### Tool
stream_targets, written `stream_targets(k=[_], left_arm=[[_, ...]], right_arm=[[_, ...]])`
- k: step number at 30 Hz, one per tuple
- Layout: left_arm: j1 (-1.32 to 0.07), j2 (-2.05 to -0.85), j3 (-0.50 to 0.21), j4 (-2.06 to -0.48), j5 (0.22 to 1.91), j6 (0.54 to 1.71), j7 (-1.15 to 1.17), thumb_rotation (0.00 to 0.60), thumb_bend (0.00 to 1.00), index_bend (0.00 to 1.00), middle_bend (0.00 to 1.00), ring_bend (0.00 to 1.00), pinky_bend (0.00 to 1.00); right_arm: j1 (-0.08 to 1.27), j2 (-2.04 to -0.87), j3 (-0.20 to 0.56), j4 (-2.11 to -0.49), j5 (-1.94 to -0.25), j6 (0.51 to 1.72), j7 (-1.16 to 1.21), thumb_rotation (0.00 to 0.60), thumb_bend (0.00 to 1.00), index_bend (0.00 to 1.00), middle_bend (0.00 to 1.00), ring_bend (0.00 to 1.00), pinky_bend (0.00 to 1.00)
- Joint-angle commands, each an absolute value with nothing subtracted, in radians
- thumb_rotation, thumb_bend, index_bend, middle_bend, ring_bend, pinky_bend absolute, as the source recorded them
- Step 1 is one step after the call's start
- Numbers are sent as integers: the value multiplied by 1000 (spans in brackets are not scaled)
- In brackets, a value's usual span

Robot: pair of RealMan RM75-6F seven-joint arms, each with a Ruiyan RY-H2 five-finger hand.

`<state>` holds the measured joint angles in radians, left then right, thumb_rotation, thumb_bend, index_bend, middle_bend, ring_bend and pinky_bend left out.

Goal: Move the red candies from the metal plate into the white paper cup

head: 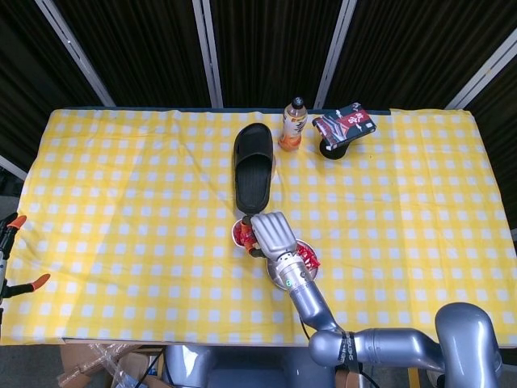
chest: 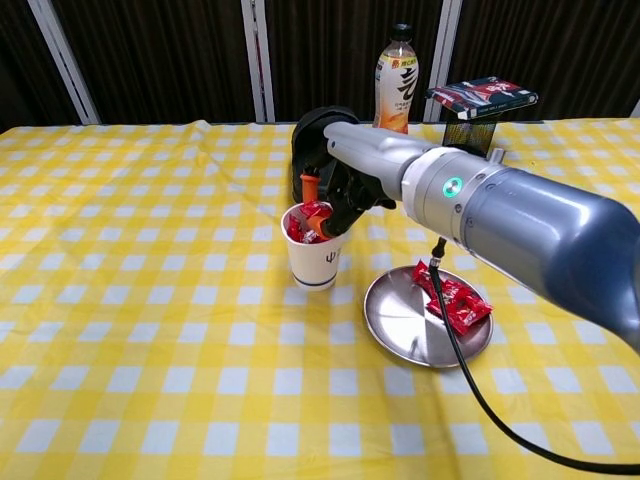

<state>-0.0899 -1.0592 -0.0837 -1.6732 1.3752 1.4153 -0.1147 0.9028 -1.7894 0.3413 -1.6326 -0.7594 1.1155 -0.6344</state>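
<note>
My right hand (chest: 345, 188) hovers over the white paper cup (chest: 316, 262) and pinches a red candy (chest: 313, 211) right at the cup's mouth. Other red candies (chest: 296, 229) fill the cup to the brim. To the right of the cup lies the round metal plate (chest: 400, 322), with several red candies (chest: 456, 300) on its right half. In the head view the right hand (head: 271, 234) covers most of the cup (head: 237, 231), and the plate's candies (head: 309, 256) show beside the forearm. My left hand is at the left edge of the head view.
A black slipper (chest: 322, 135) lies just behind the cup. Farther back stand an orange drink bottle (chest: 394, 75) and a red-and-black packet (chest: 482, 97) on a black stand. A yellow checked cloth (chest: 150, 300) covers the table.
</note>
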Motion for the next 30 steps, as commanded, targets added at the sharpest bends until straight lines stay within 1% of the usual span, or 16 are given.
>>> stream_targets(k=[1, 6, 11, 14, 16, 18, 25, 30], left_arm=[[-90, -1058, -84, -1674, 1375, 1414, -117, 600, 40, 29, 0, 0, 0], [-91, -1057, -84, -1675, 1374, 1414, -117, 600, 40, 29, 0, 0, 0], [-91, -1057, -84, -1675, 1374, 1413, -117, 600, 40, 29, 0, 0, 0], [-91, -1057, -84, -1675, 1374, 1412, -117, 600, 40, 29, 0, 0, 0], [-91, -1057, -83, -1675, 1374, 1413, -117, 600, 40, 29, 0, 0, 0], [-91, -1057, -84, -1675, 1375, 1414, -116, 600, 40, 29, 0, 0, 0], [-90, -1059, -84, -1675, 1377, 1418, -117, 600, 40, 29, 0, 0, 0], [-91, -1060, -84, -1674, 1377, 1418, -117, 600, 40, 29, 0, 0, 0]], right_arm=[[911, -1799, 340, -1615, -754, 1112, -631, 600, 461, 554, 818, 891, 846], [919, -1811, 340, -1587, -754, 1112, -623, 600, 461, 553, 818, 891, 846], [921, -1815, 336, -1569, -756, 1112, -614, 600, 460, 487, 818, 891, 846], [919, -1812, 331, -1573, -762, 1116, -612, 600, 445, 398, 818, 891, 846], [918, -1810, 330, -1577, -767, 1120, -610, 600, 436, 312, 818, 891, 846], [917, -1807, 329, -1583, -768, 1123, -609, 600, 431, 270, 818, 891, 846], [905, -1790, 320, -1623, -791, 1148, -606, 600, 411, 240, 818, 891, 846], [880, -1748, 309, -1703, -841, 1192, -604, 600, 410, 236, 818, 891, 846]])
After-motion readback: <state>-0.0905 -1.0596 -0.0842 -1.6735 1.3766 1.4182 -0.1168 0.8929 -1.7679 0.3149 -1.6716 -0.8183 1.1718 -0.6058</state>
